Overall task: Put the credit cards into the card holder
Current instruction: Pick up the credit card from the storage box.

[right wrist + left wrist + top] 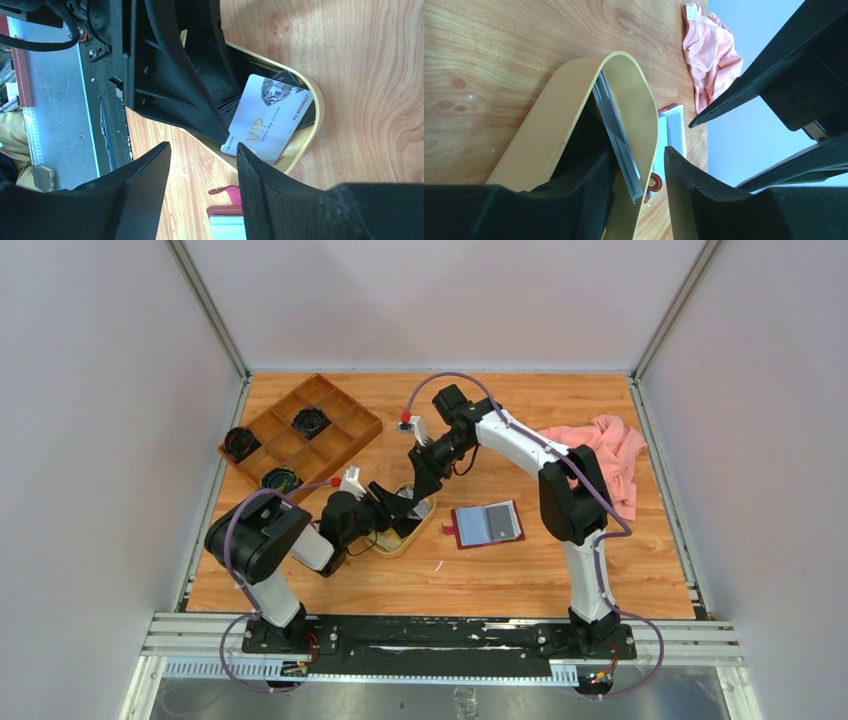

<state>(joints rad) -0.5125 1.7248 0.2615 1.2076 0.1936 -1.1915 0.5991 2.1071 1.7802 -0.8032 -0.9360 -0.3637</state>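
Observation:
The credit cards [616,130] stand as a stack on edge inside an oval tan wooden tray [549,130], leaning on its wall. A silver VIP card [270,120] faces the right wrist view. My left gripper [638,152] is open, one finger inside the tray beside the stack and the other outside the tray wall. In the top view it [392,508] reaches into the tray [405,545]. My right gripper [418,490] is open and empty, just above the tray's far end [202,146]. The dark red card holder [487,524] lies open on the table right of the tray, grey-blue inside up.
A brown compartmented wooden box [300,430] with black round parts sits at the back left. A pink cloth [605,455] lies at the back right. The holder's red snap tab [225,190] points toward the tray. Grey walls enclose the table.

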